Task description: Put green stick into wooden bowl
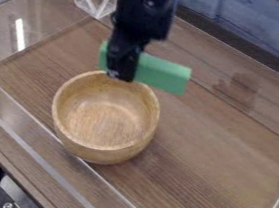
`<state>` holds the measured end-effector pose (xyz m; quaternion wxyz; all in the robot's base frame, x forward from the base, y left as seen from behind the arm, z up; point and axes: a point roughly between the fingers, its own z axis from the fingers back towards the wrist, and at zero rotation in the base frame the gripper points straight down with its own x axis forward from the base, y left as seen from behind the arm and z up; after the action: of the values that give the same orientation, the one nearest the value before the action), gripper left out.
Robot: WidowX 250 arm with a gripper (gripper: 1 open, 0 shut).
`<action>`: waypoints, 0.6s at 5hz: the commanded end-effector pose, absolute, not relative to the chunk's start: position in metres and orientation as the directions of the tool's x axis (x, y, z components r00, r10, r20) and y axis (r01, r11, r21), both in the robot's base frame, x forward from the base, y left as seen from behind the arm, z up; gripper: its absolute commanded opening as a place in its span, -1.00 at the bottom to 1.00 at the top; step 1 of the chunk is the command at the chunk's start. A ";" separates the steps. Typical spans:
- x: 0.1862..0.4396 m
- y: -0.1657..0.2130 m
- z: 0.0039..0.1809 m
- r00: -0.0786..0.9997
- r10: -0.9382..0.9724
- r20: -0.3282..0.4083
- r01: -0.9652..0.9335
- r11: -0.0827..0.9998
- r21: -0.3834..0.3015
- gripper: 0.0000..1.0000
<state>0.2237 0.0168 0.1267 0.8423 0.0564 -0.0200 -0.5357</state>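
The pincer (118,72) points down and is clamped on the green stick (159,72). The stick is up in the air, just above the far rim of the wooden bowl (105,116), sticking out to the pincer's right.

Dark robot arm (143,10), blurred

Black, blocky housing up top, narrowing into a slim dark gripper (117,72); finer details too smeared to read.
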 end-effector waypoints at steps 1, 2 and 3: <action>0.222 0.005 0.124 0.440 -0.898 -0.009 0.890 0.435 0.138 -1.00; 0.222 0.013 0.105 0.456 -0.890 -0.018 0.884 0.450 0.127 -1.00; 0.228 0.021 0.091 0.500 -0.865 -0.028 0.860 0.493 0.128 -1.00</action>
<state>0.2232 0.0200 0.0847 0.8633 0.0552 -0.0102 -0.5015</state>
